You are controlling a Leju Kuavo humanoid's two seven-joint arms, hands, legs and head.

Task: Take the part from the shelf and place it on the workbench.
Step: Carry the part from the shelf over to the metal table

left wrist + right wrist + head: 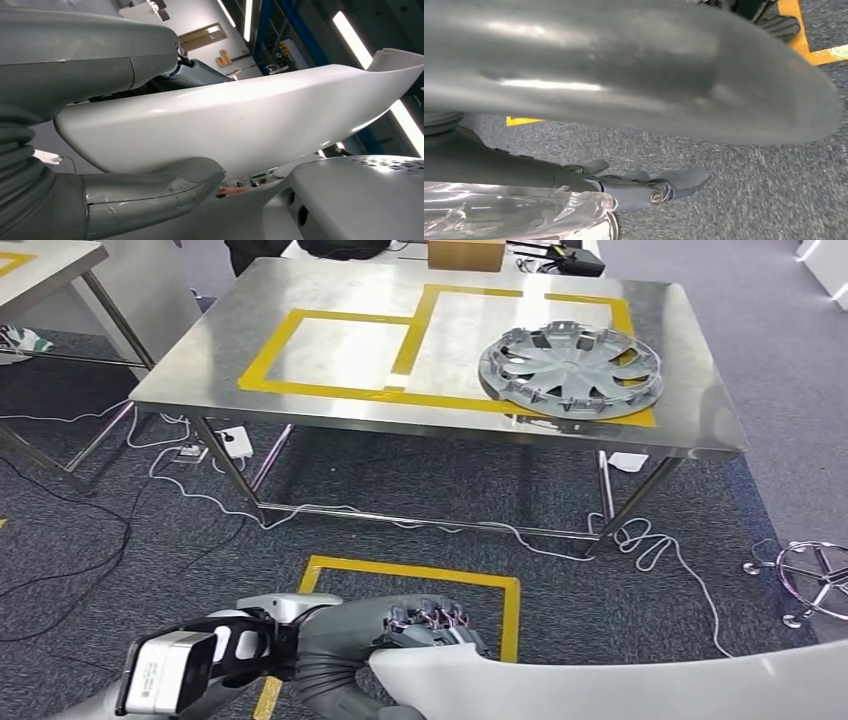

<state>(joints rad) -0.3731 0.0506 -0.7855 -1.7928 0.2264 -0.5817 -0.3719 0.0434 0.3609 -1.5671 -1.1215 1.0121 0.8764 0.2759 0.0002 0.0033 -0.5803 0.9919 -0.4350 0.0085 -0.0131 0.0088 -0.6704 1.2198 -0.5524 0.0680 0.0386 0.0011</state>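
Fingers (430,620) of the left hand (395,640) curl over the near end of a long white part (620,685), and in the left wrist view the thick thumb (150,192) presses under that same white part (240,120) while the upper fingers lie along its top, so this hand grips it. In the right wrist view the right hand (644,187) sits under a wide grey blurred surface, its fingers (684,177) stretched forward; whether they bear on the part or hold nothing I cannot tell. The part is off the shelf and carried low in front of the body, above the carpet and a yellow floor outline (505,585), well short of the steel desk (200,370). I judge the pickup done; the approach and the setting down on the desk are left. Counted: one white part, one desk ahead, two yellow taped outlines on its top, one grey wheel cover (570,370) lying across the right-hand outline (620,310), and one chair base (815,580) on the floor at the right.
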